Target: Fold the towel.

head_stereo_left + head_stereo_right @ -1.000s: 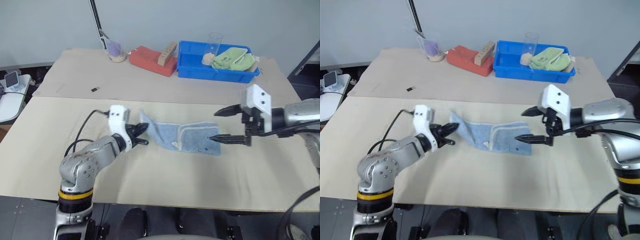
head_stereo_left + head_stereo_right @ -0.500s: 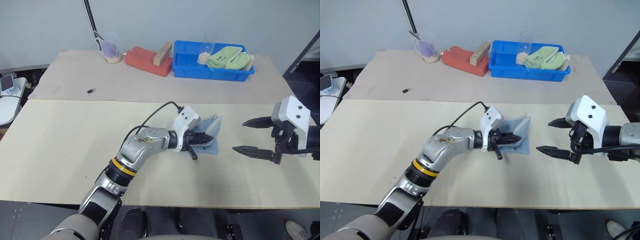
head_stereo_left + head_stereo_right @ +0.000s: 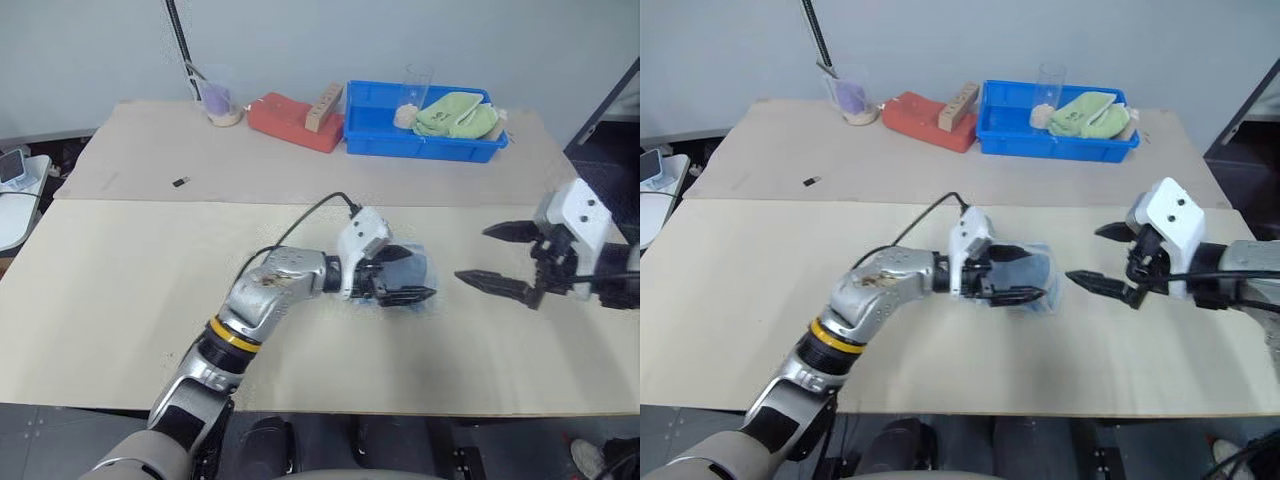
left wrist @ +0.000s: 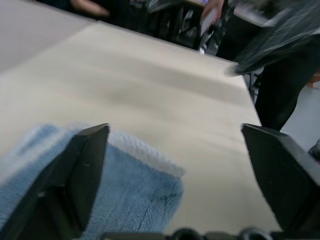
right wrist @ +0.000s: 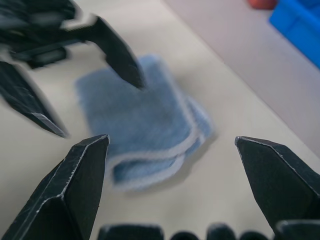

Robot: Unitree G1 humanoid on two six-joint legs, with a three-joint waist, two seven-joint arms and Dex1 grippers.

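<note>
The light blue towel (image 5: 145, 125) lies folded, white-edged layers stacked.

One towel (image 3: 408, 272), two cups (image 3: 421, 88), perhaps more.

Open table all round you; clutter only along the far edge.

Your left gripper (image 3: 412, 275) hangs spread over the folded towel (image 5: 145, 125), with the right gripper (image 3: 493, 258) just beside it, so that gap is tight. The near table (image 3: 120, 300) gives free passage. Far back stand a blue bin (image 3: 420, 140), red box (image 3: 290, 120) and cup (image 3: 218, 100).
</note>
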